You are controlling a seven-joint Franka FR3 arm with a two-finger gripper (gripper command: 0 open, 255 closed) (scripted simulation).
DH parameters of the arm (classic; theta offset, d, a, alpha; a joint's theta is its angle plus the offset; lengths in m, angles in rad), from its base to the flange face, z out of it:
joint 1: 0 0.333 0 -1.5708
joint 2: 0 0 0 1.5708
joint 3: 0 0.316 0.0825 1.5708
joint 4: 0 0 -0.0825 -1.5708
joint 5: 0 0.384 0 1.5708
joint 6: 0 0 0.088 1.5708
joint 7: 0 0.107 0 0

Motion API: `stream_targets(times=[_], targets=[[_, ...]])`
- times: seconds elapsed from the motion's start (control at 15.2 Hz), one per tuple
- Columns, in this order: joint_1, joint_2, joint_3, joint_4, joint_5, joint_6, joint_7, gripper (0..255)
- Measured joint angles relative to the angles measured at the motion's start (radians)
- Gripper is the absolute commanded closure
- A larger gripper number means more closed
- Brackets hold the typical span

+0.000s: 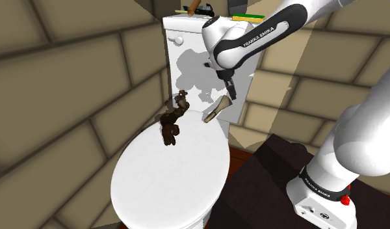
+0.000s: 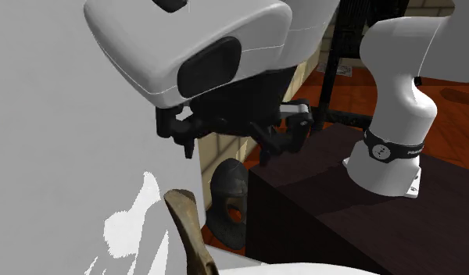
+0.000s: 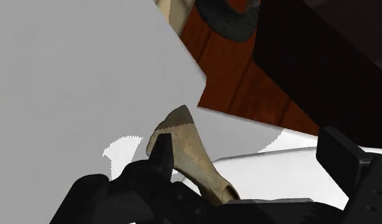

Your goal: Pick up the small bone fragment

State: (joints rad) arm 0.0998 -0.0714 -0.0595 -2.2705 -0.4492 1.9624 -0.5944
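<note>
The tank (image 1: 187,39) is the landmark. At its foot, on the back of the lid (image 1: 168,188), the bone (image 1: 216,110) lies tilted. It is a tan sliver, probably light, stiff and a little brittle, and best pinched across its narrow middle. The jaws stand spread, one finger (image 3: 161,153) just beside the bone and the other well apart. The shoulder view shows a brown lump (image 1: 169,129) before the tank. The second exterior view shows a helmet (image 2: 227,205) past it.
</note>
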Motion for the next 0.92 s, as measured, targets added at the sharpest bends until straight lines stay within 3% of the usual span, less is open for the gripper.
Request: stream_targets(times=[0.53,0.92], targets=[[0.031,0.277,0.026,0.101,-0.178,0.149,-0.131,0],[0.036,0.355,0.025,0.105,-0.222,0.209,-0.109,0]])
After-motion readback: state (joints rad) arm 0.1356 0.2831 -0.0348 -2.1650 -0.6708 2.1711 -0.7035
